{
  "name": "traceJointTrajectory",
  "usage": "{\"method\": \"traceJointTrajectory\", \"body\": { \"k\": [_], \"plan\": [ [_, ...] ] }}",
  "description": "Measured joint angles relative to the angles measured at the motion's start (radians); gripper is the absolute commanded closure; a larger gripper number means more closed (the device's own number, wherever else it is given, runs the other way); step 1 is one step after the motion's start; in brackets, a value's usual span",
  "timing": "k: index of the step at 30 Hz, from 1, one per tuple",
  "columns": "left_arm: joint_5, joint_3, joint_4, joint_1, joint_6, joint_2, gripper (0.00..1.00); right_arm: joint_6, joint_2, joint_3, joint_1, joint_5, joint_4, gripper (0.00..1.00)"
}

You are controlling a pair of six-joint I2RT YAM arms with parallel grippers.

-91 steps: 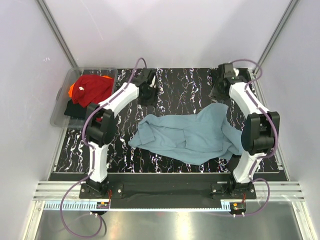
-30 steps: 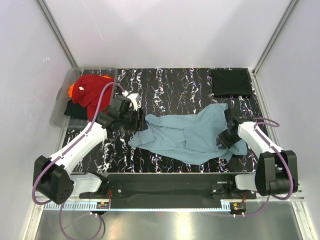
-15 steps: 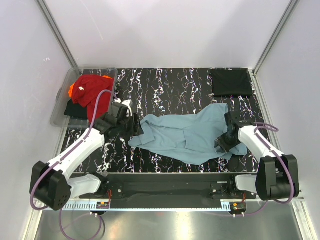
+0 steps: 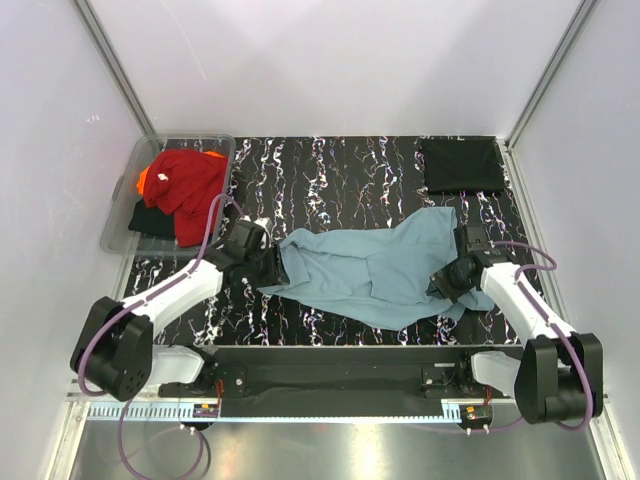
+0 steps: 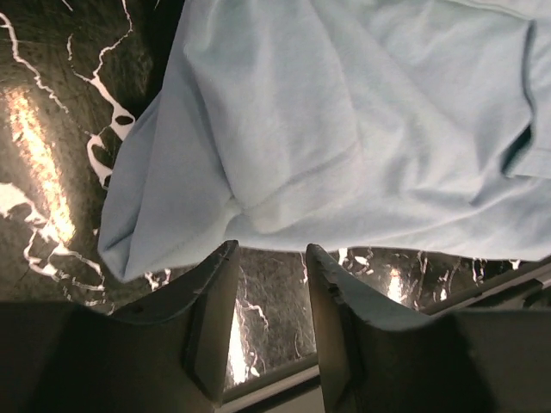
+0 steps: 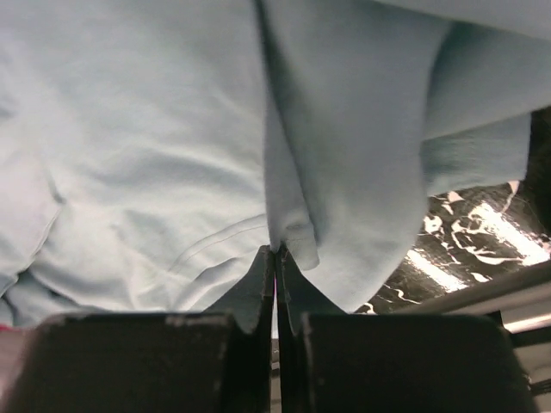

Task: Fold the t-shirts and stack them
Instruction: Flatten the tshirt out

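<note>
My right claw (image 6: 275, 251) is closed tight, its 2 fingers pressed flat together on a raised fold of the teal-blue shirt (image 4: 370, 270). The wrist view shows that pinched ridge of cloth running straight up from my fingertips, with a sleeve hem hanging just to the right of it.

My left claw (image 5: 267, 254) is partly open, with a clear gap between the 2 fingers. The shirt's left edge lies right at the fingertips, and through the gap I see only the desk (image 4: 360, 170), so this claw has hold of nothing.

The teal-blue shirt lies spread and rumpled across the middle of the black, white-veined desk, reaching from my left claw to my right claw. Both my arms lie low over the desk, 1 at each end of the cloth.

A black shirt (image 4: 461, 165) lies folded into a neat rectangle at the far right corner of the desk, well apart from the blue one.

A clear tub (image 4: 185, 138) sits at the far left corner. In it a red shirt (image 4: 185, 180) lies crumpled on top, an orange shirt (image 4: 148, 180) peeks out at its left side, and a second black shirt (image 4: 150, 220) lies at the near end.
</note>
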Motion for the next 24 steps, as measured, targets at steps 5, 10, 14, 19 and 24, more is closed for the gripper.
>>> {"method": "traceJointTrajectory", "body": {
  "k": [5,10,14,19,24],
  "plan": [
    [-0.004,-0.021,0.058,0.0,-0.016,0.037,0.48,-0.053,-0.061,0.015,0.0,-0.009,0.029,1.0],
    [-0.01,-0.026,0.102,0.0,-0.02,0.088,0.51,-0.079,-0.097,0.03,0.0,-0.022,0.043,1.0],
    [-0.009,-0.025,0.123,0.0,-0.017,0.144,0.61,-0.096,-0.098,0.047,0.0,-0.033,0.048,1.0],
    [-0.005,-0.013,0.123,-0.01,-0.015,0.172,0.82,-0.113,-0.108,0.063,0.0,-0.035,0.057,1.0],
    [-0.002,0.013,0.122,-0.018,-0.003,0.172,1.0,-0.142,-0.122,0.066,0.0,-0.061,0.076,1.0]
  ]
}}
